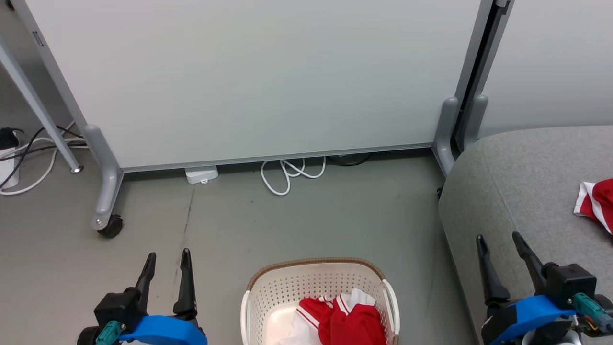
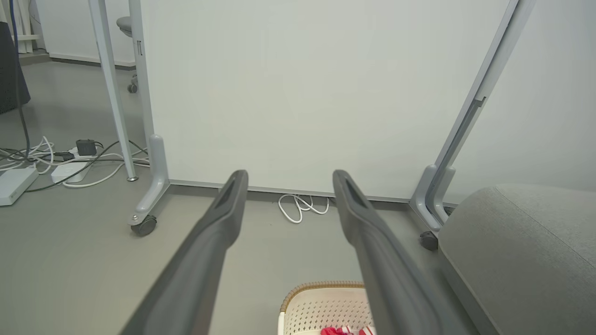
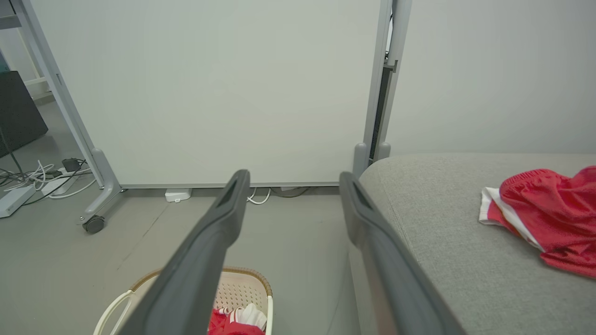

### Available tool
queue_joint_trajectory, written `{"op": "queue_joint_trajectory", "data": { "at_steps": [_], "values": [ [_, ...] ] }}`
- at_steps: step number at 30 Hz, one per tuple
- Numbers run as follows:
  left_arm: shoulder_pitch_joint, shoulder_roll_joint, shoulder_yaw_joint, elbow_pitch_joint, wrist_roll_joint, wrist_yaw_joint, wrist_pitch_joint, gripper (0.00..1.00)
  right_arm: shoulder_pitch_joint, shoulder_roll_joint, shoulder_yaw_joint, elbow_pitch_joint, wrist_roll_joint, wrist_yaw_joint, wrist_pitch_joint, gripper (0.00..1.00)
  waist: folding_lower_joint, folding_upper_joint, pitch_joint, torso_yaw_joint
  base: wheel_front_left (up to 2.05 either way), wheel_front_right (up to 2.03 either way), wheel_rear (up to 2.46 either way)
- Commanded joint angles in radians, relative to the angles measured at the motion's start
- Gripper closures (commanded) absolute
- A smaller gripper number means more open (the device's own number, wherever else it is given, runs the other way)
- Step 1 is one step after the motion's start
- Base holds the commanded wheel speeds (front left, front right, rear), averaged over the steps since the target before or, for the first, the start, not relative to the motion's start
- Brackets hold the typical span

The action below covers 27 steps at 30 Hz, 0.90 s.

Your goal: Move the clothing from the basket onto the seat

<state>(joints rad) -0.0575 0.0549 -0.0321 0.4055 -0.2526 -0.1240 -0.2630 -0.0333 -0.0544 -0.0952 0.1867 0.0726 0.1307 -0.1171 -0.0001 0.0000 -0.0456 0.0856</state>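
Both grippers are hanging empty with fingers spread wide apart. Left gripper (image 1: 169,252) is hovering over the bare floor (image 1: 239,220), right gripper (image 1: 498,235) is hovering by the near edge of the seat (image 1: 522,167). Basket (image 1: 273,292) is sitting on the floor between the two sets of fingers, holding a heap of red and white clothing (image 1: 352,321). Another red garment (image 1: 598,201) is lying on the seat, off to the right of the right fingers and well apart from them.
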Motion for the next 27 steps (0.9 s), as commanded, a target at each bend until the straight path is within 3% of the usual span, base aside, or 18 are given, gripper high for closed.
{"op": "queue_joint_trajectory", "data": {
  "at_steps": [1,27],
  "values": [
    [0.008,-0.002,0.007,-0.004,0.009,-0.006,-0.003,0.0,0.014,0.004,0.003,-0.003,0.006,0.0,-0.003,0.0,0.0001,0.0,0.0,0.0,0.0,0.0,0.0],
    [0.011,-0.004,-0.009,-0.007,0.006,-0.01,-0.003,0.0,-0.026,0.005,0.047,0.047,0.026,0.0,-0.039,0.0,0.0001,0.0,0.023,-0.055,0.0,0.0,0.0]
  ]
}}
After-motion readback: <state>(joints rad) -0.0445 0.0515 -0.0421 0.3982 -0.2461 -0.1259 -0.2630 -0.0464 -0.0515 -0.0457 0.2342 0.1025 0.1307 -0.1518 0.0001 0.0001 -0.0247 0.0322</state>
